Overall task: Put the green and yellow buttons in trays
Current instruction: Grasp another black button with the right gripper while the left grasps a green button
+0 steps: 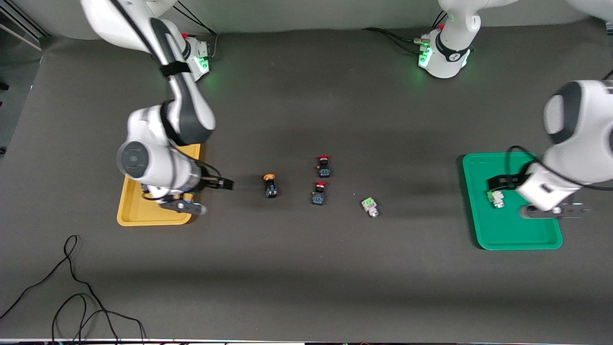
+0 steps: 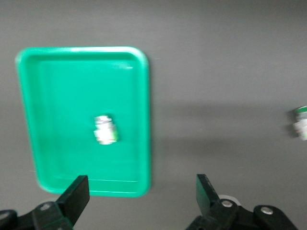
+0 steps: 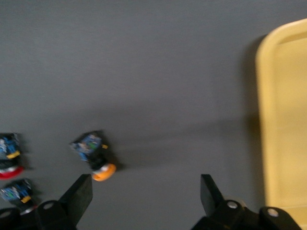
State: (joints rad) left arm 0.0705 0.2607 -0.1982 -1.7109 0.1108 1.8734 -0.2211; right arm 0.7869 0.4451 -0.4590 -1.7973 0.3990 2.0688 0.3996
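Left gripper point(image 2: 141, 199) hanging open above green tray point(image 1: 479, 225) holding one green button point(image 1: 496, 199), right gripper point(image 3: 146, 201) gaping empty beside yellow tray point(image 1: 139, 215), yellow button point(image 1: 270, 186) lying on table.

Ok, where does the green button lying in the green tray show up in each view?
Front view: the green button lies in the green tray, beside the open left gripper.
Left wrist view: same button mid-tray, above the fingertips.
Right wrist view: not in it.
Shared landmark: the green tray, in the front and left wrist views only.
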